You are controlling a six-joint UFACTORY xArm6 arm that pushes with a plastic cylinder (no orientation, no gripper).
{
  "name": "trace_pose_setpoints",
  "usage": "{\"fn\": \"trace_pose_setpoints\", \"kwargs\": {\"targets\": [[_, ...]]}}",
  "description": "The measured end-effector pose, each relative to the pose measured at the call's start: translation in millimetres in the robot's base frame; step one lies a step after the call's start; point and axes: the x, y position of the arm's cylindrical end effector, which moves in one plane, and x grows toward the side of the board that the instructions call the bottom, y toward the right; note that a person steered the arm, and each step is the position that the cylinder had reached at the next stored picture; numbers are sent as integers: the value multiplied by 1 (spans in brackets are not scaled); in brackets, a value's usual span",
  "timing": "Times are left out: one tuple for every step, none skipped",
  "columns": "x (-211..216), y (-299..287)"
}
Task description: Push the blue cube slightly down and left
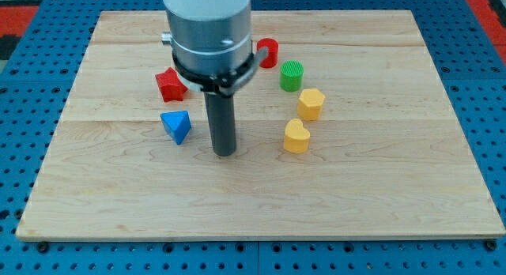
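You had no gripper on this arm, so nothing stood wide or narrow and nothing was held: only my tip (pixel 225 152), resting on the wooden board (pixel 379 196) near its middle. The one blue block in sight was the blue triangular block (pixel 176 126), lying just to the left of my tip and apart from it. No blue cube showed anywhere; whether one hid behind the arm's body, you could not tell.

Far and left of the blue block sat the red star-shaped block (pixel 170 84), and a red cylinder (pixel 268 52) peeked out on the far right of the arm. To the right lay the green cylinder (pixel 292 75), the yellow hexagonal block (pixel 311 103) and the yellow heart-shaped block (pixel 296 137).

The risk, as I judged it: my tip stood level with the block's near edge, so a straight leftward push could clip its corner, spin it, or send it left with no nearward drift. Starting from its far right side seemed safer.
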Motion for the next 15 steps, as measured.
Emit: {"fn": "trace_pose_setpoints", "kwargs": {"targets": [[4,-10],[1,-69],[-16,-72],[-34,-72],[-18,-88],[25,-75],[42,-20],[42,19],[53,37],[57,40],[42,53],[18,64],[18,37],[-3,38],[-26,47]]}}
